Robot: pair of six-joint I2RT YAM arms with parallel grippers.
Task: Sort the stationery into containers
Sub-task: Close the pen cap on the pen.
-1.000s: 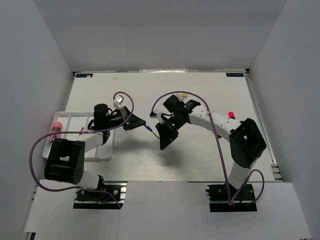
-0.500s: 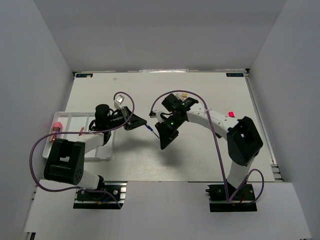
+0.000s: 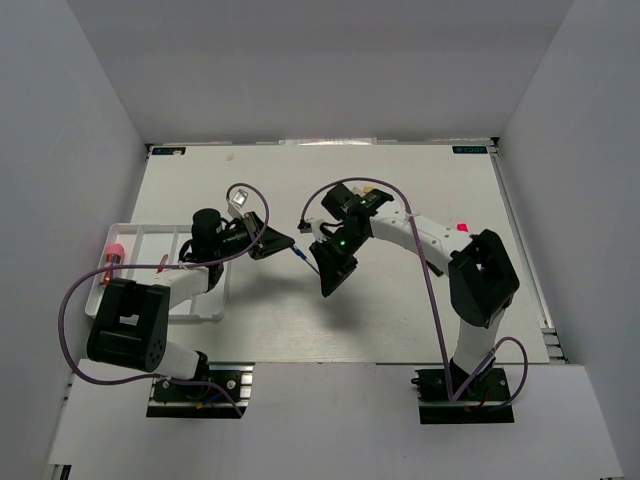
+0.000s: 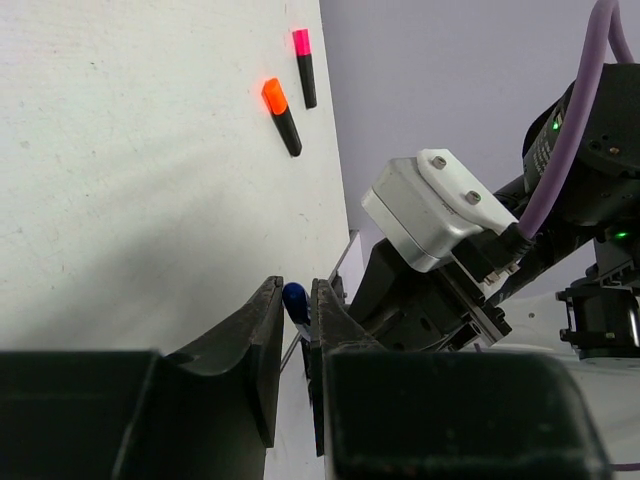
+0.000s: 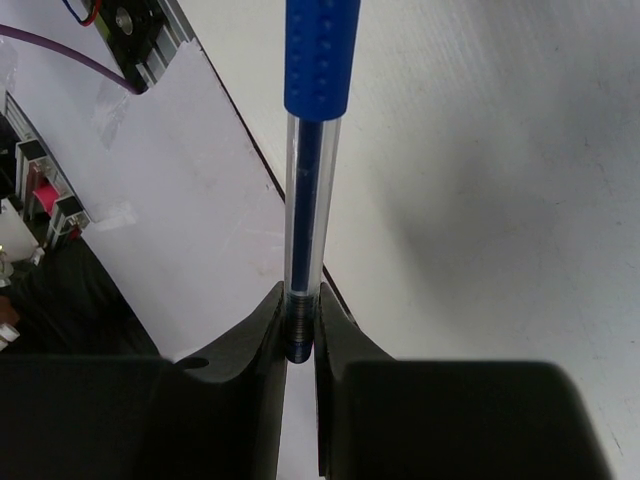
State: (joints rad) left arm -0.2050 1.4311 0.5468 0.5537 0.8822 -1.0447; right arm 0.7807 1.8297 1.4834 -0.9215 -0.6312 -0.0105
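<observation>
The pen (image 5: 308,200) has a clear barrel, dark blue ink core and a bright blue grip patterned with small dimples. The orange-capped highlighter (image 4: 281,116) and pink-capped highlighter (image 4: 304,68) have black bodies. The bench (image 4: 120,180) is white, the cable (image 4: 603,30) purple.

You have the left gripper (image 3: 280,243) and right gripper (image 3: 316,256) nearly tip to tip mid-table. A blue pen (image 3: 298,255) spans the gap, seemingly pinched by both.
</observation>
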